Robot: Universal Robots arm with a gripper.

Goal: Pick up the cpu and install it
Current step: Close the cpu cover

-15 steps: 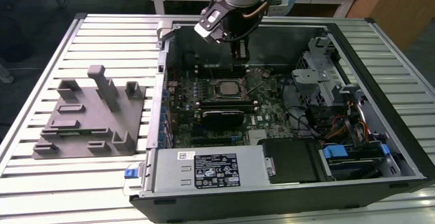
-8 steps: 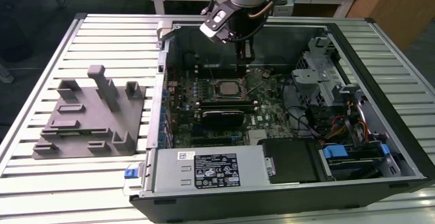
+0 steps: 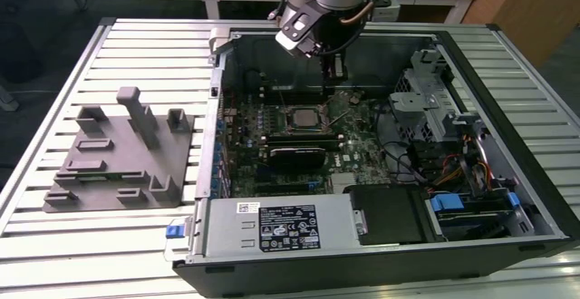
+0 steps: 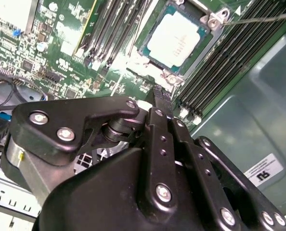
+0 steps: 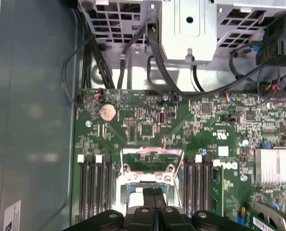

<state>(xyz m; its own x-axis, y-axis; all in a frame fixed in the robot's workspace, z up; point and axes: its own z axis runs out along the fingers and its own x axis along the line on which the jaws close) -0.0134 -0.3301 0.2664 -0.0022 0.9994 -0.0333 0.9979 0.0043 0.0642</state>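
My gripper (image 4: 160, 93) is clenched, fingertips pressed together on nothing, poised near the cpu (image 4: 174, 38), which sits in the motherboard socket (image 4: 149, 50).

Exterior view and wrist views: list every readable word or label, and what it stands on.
Black label on the power supply: print too small to read.
White sticker on the case wall, second wrist view: marks unreadable.
Motherboard print, first wrist view: too small to read.
Nothing reads clearly.
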